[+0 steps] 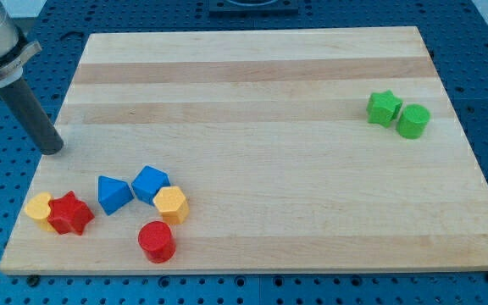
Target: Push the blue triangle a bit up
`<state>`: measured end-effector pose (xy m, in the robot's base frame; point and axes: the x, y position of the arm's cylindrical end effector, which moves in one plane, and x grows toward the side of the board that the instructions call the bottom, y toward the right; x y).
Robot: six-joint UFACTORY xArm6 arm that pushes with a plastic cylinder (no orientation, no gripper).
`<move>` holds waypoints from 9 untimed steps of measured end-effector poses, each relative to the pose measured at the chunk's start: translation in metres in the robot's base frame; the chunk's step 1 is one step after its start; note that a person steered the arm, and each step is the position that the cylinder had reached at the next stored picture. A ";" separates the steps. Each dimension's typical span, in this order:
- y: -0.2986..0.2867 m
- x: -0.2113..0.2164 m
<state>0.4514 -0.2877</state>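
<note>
- My tip [52, 150] sits at the board's left edge, toward the view's left, above and to the left of the cluster of blocks; it touches none of them.
- There is no gripper on this arm, only the dark rod, so nothing is grasped or clenched; the rod leans from the view's top left corner down to its end.
- The blue triangle [113, 194] lies in the view's lower left part of the wooden board [252, 93], well apart from my tip, lower and to its right.
- Just to the triangle's right is a blue cube [151, 183]; the two look close, though I cannot tell whether they touch.
- A yellow hexagon [171, 205] sits against the blue cube's lower right side.
- A red cylinder [156, 242] stands below the yellow hexagon, near the board's bottom edge.
- A red star [70, 213] lies left of the blue triangle, with a yellow block [37, 206] pressed against its left side; that block's shape is partly hidden, possibly a heart.
- Far off at the view's right, a green star [384, 108] and a green cylinder [413, 121] stand side by side, seemingly touching.
</note>
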 end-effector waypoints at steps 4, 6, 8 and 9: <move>0.000 -0.006; -0.016 0.015; -0.017 0.040; -0.017 0.077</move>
<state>0.5286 -0.3050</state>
